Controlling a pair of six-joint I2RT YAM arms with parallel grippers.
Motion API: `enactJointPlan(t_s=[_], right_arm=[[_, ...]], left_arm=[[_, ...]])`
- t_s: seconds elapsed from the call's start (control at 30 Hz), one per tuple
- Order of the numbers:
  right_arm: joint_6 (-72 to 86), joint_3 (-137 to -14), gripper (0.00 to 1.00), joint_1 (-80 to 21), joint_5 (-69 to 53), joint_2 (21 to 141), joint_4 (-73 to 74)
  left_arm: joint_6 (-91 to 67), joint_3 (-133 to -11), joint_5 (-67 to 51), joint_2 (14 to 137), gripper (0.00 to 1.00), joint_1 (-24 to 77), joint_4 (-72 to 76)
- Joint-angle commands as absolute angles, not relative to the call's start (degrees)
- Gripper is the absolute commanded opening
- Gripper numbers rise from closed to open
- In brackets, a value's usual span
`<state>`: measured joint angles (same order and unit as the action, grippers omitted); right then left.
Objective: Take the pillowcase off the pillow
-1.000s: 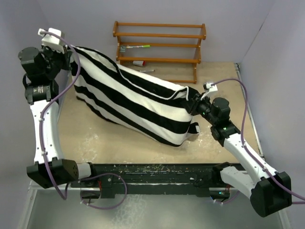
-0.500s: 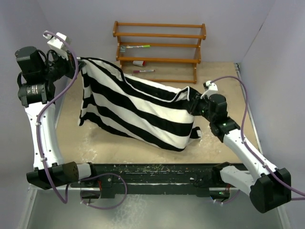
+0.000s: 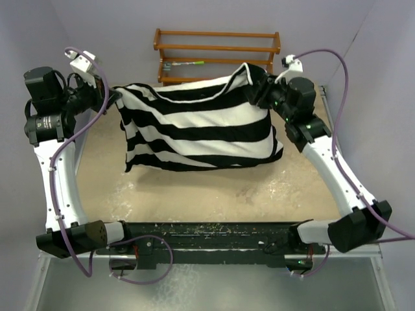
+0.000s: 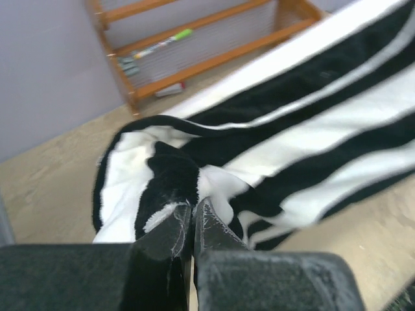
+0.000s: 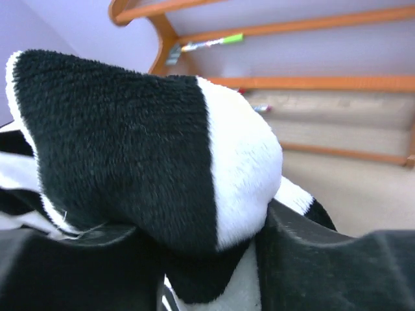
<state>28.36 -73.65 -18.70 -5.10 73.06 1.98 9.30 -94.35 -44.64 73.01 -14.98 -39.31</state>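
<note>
The pillowcase, with its wide black and white stripes, is held up in the air over the table. It is stretched like a sheet between the two arms. The left gripper is up at the left side of the table and pinches the top left corner of the pillowcase. In the left wrist view its two fingers are pressed close together, with a fold of black and white cloth squeezed between their tips. The right gripper is up at the far right and is opening to let go of the top right corner. In the right wrist view a fat, fuzzy lump of the pillowcase sits between its two dark fingers, but they are opening and no longer clamped on the cloth. The top edge of the pillowcase sags a little in the middle between the two grippers. The rest hangs down toward the table. The right side looks fuller and rounder than the left side, which hangs flat. The pillow does not show in any view, so I cannot tell if it is inside. I also cannot tell if the bottom edge touches the table. Behind the pillowcase, against the back wall, stands a brown wooden shelf. A pen with a green cap lies on one of its boards.
</note>
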Motion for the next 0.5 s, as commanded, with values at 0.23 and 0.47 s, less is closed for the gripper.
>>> enactJointPlan(t_s=[0.23,0.47], right_arm=[[22.7,-77.2,1.00,-23.7,10.8,75.1,3.1],[17.5,-66.2,1.00,-39.8,12.6,66.0,-9.2]], left_arm=[[20.5,-96.8,-66.9,70.5,0.00,-2.0,-59.8],[15.4,-93.3,-62.6,70.7,0.00,4.1,-52.1]])
